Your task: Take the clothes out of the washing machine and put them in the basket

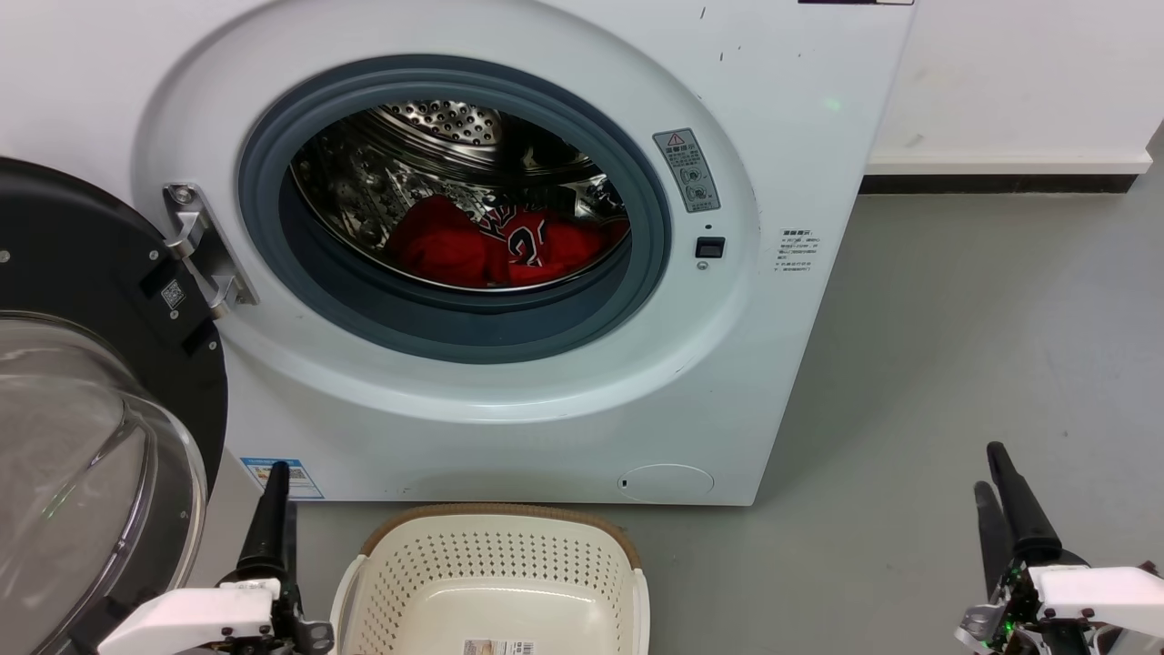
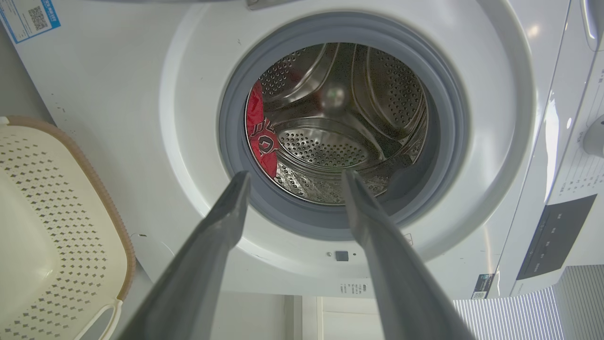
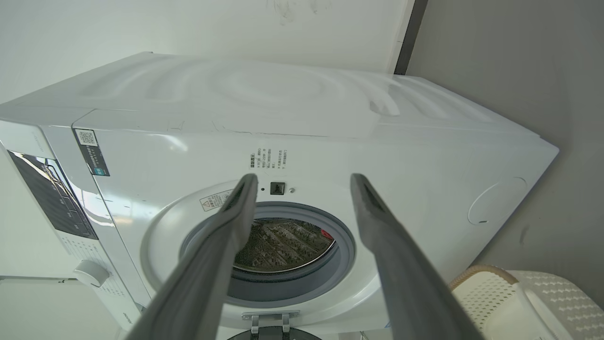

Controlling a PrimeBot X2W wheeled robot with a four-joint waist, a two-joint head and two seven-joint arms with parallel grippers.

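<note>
Grey floor (image 1: 955,364), left fingers (image 2: 212,245) spread, empty, right fingers (image 3: 391,245) likewise

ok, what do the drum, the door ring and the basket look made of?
Shiny perforated drum: polished metal, probably stainless steel; mirror reflections, punched holes. Grey door ring: matte, likely rubber; soft folded lip. Low cream perforated basket: moulded plastic, slight gloss; its tan rim looks woven, possibly moulded too.
</note>
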